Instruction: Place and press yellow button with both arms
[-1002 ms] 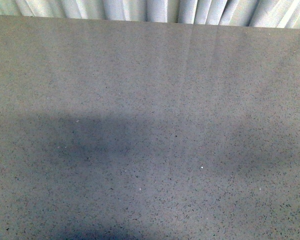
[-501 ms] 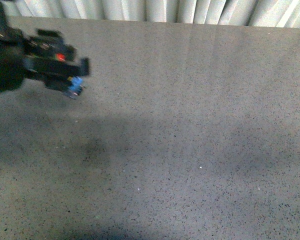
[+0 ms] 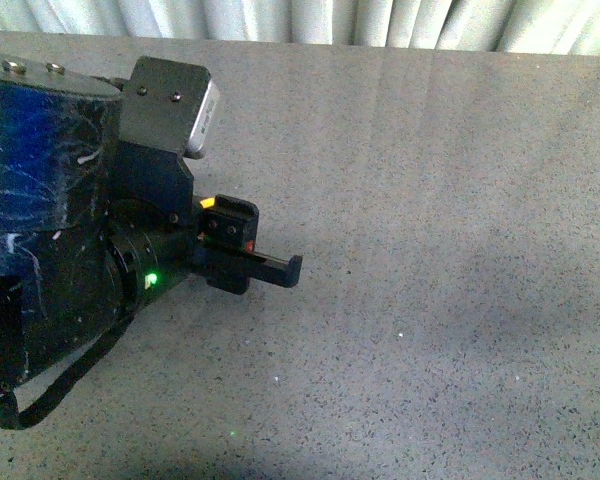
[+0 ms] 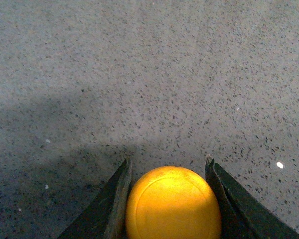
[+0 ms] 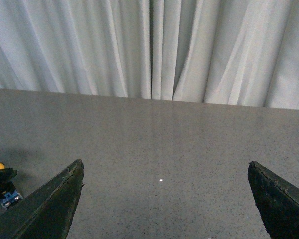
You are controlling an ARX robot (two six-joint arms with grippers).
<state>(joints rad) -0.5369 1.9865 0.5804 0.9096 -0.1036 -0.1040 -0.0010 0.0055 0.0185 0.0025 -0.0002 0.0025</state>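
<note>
I am clamping my left claw (image 4: 167, 163) on the yellow button (image 4: 173, 204), fingers pressing either side of its domed cap, over the speckled bench (image 3: 430, 250). It is looking light, hard and glossy, so I am judging the collar a surer hold than the slippery dome. My right claw (image 5: 165, 163) is gaping wide, empty, facing the curtain (image 5: 149, 50).

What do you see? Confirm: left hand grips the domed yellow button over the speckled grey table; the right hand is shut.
Not shut: the right wrist view shows the right hand open, fingers wide apart. The left hand does grip the domed yellow button.
</note>
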